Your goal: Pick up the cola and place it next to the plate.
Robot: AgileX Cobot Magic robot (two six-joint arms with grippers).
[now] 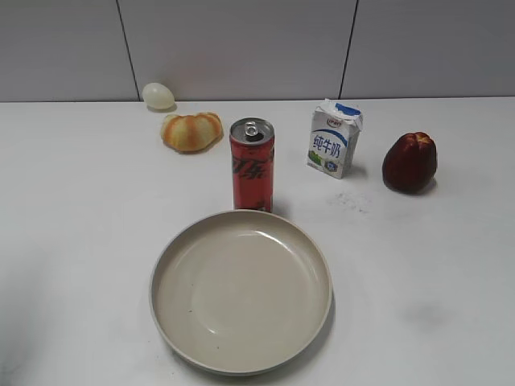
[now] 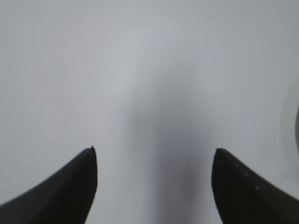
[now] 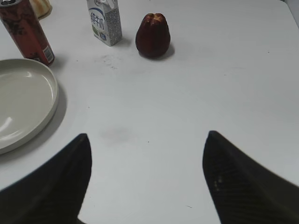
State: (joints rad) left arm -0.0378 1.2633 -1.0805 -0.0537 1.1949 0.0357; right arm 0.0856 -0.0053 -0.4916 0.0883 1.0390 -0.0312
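Observation:
The cola is a tall red can with a silver top. It stands upright just behind the far rim of the beige plate. In the right wrist view the cola is at the top left, beside the plate. My right gripper is open and empty over bare table, right of the plate. My left gripper is open and empty over blurred white table. Neither gripper shows in the exterior view.
A white-and-blue milk carton and a dark red fruit stand to the right of the cola; both also show in the right wrist view, the carton and the fruit. An orange bun-like thing and a pale egg lie at the back left.

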